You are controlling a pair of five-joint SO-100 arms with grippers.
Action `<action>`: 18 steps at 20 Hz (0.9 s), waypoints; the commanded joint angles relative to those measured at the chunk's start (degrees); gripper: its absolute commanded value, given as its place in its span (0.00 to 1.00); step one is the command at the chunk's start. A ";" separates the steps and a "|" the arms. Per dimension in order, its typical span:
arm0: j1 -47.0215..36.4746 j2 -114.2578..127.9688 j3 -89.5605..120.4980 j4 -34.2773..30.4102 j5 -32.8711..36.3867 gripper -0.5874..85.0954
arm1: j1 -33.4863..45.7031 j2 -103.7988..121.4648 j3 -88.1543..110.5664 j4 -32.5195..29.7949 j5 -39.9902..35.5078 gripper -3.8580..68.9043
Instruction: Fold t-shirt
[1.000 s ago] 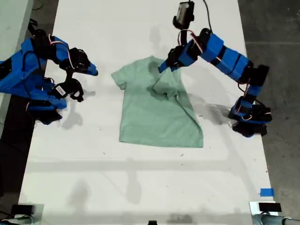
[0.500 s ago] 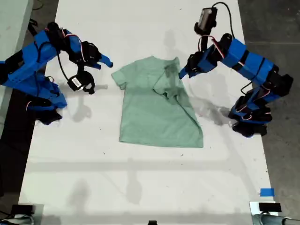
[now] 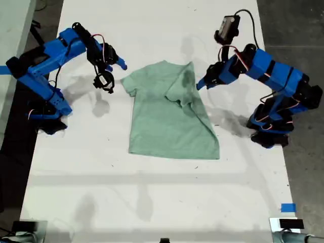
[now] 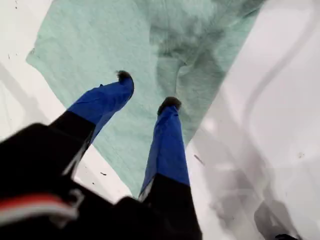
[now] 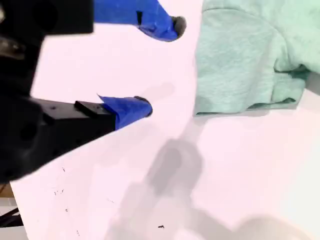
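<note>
Both arms are clear; the t-shirt [image 3: 169, 119] lies mid-desk [image 3: 152, 202], one sleeve folded inward. My first gripper [image 4: 146, 90] hovers above it, jaws spread, empty; my second gripper [image 5: 161, 65], likewise spread, approaches the unfolded sleeve [image 5: 235, 60].

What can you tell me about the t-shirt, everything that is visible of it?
The t-shirt is plain pale mint green and looks like soft cotton knit. It lies flat on the white table, hem toward the exterior view's bottom. The sleeve on the exterior view's left is spread out; the other is folded inward over the chest, leaving a rumpled diagonal edge. My first gripper hovers open over it, and my second gripper is open beside the spread sleeve. Neither holds it.
</note>
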 commanded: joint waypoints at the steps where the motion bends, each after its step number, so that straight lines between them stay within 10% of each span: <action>1: -0.53 -3.34 -0.35 -3.78 0.53 0.31 | -1.05 3.16 0.26 -2.37 0.53 0.26; 18: 0.09 -26.54 -10.90 -5.63 0.70 0.28 | -0.97 9.40 7.73 -4.57 1.23 0.26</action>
